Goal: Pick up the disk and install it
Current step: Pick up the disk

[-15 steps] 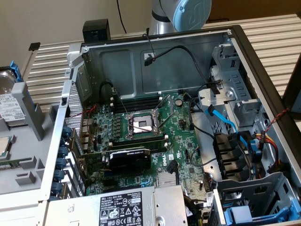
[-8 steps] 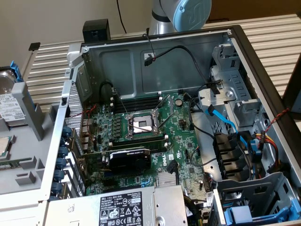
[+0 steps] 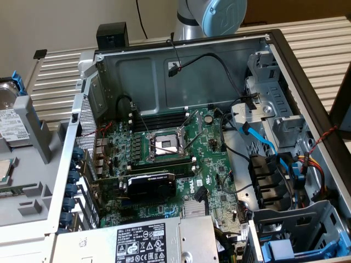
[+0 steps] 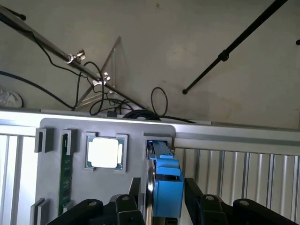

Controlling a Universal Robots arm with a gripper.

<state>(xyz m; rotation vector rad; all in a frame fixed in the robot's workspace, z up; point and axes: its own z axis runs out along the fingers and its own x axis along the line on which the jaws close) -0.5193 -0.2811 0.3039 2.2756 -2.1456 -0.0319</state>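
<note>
i am holding my gripper (image 4: 163, 183) open around the disk (image 4: 168, 187): my two black fingers (image 4: 191, 192) are standing beside its two flat sides, one at each, and its bright blue rail is showing between them. the disk is standing on edge in a slot of the grey holder (image 4: 51, 140). in the pocket just beside it, the square silver processor chip (image 4: 105, 153) is lying flat. past the chip, a green memory stick (image 4: 65, 173) is standing on edge in a narrow slot, so the chip is sitting between the stick and the disk. the holder is resting on the slatted table (image 4: 234, 178).

in the exterior view the holder is sitting at the exterior view's left, just beside the open computer case (image 3: 307, 71), and the disk is standing at the holder's far end, outside the case. my arm (image 3: 211, 16) is rising behind the case's back wall. inside the case the motherboard (image 3: 214, 159) is lying flat, and the power supply (image 3: 148, 241) with its black-and-white label is sitting along the near edge. the drive cage (image 3: 274, 126) is standing at the exterior view's right with a blue cable (image 3: 258, 139) running across it, well apart from the disk.
</note>
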